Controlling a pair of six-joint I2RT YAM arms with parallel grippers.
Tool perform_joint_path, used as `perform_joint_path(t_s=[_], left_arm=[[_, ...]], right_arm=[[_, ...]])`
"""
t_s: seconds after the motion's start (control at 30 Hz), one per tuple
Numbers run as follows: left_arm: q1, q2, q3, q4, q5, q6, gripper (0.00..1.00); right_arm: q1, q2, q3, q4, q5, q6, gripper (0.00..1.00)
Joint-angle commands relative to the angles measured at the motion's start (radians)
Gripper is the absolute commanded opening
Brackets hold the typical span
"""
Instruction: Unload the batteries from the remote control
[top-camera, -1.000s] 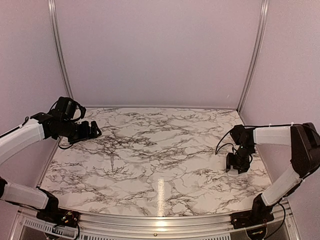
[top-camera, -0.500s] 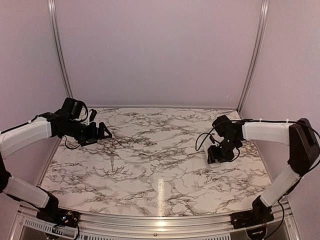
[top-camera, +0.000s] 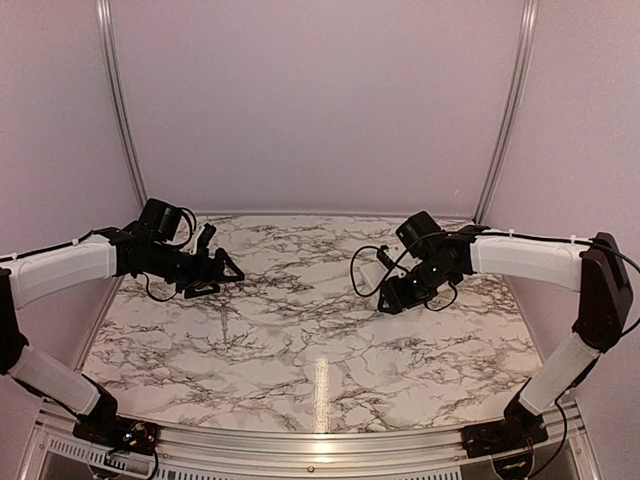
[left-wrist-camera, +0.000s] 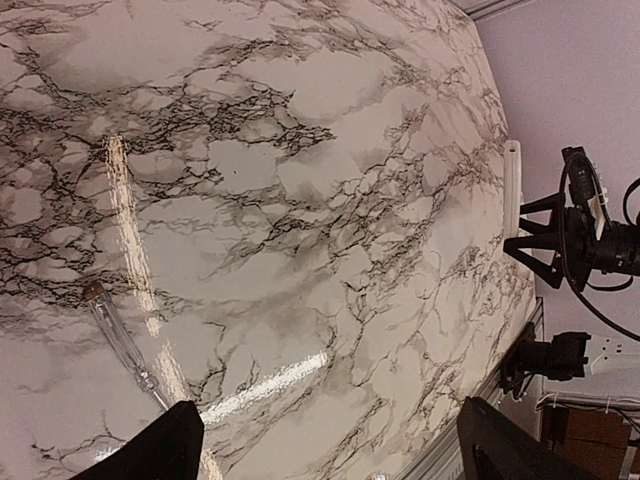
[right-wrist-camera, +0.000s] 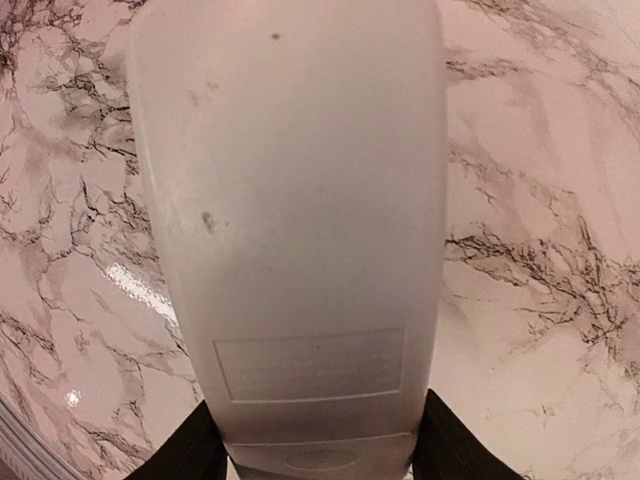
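right gripper (right-wrist-camera: 315, 452) pinching remote control (right-wrist-camera: 290, 200) by one end, lifted over right-centre table (top-camera: 300, 345), probably presenting it to other arm; left gripper (top-camera: 218, 264) spread wide, empty, far left; batteries not visible

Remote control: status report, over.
Left hand open, empty. Right hand shut on remote control, held off table. Batteries not in sight. No obstruction seen between hands.

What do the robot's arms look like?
The left arm and right arm have smooth white tube-shaped shells with black joints. The left gripper and right gripper are black, with two fingers each. A thin black cable loops beside each wrist.
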Motion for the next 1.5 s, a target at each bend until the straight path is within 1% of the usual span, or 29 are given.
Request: perform_joint_path(t_s=[0.0, 0.2, 0.4, 0.57, 0.83, 0.97, 1.13, 1.33, 1.47], left_arm=[[-0.033, 0.044, 0.022, 0.09, 0.075, -0.057, 0.92], [-0.081, 0.116, 0.048, 0.198, 0.118, -0.137, 0.89], [-0.114, 0.22, 0.09, 0.308, 0.174, -0.204, 0.87], [-0.128, 0.315, 0.152, 0.369, 0.234, -0.236, 0.82], [-0.178, 0.457, 0.267, 0.403, 0.358, -0.252, 0.77], [-0.206, 0.512, 0.319, 0.403, 0.405, -0.259, 0.73], [-0.239, 0.567, 0.371, 0.407, 0.466, -0.286, 0.7], [-0.266, 0.601, 0.388, 0.439, 0.521, -0.294, 0.64], [-0.277, 0.605, 0.382, 0.439, 0.552, -0.296, 0.58]], right_arm=[[0.011, -0.018, 0.053, 0.046, -0.047, -0.045, 0.47], [0.049, -0.02, 0.082, 0.026, -0.051, -0.101, 0.47], [0.129, 0.014, 0.118, -0.031, 0.005, -0.133, 0.47], [0.177, 0.03, 0.149, -0.07, 0.029, -0.135, 0.47], [0.223, 0.036, 0.194, -0.119, 0.038, -0.162, 0.47], [0.236, 0.033, 0.21, -0.128, 0.037, -0.17, 0.47], [0.281, 0.055, 0.239, -0.144, 0.067, -0.188, 0.47], [0.311, 0.081, 0.271, -0.166, 0.123, -0.197, 0.47], [0.311, 0.078, 0.289, -0.165, 0.136, -0.197, 0.47]])
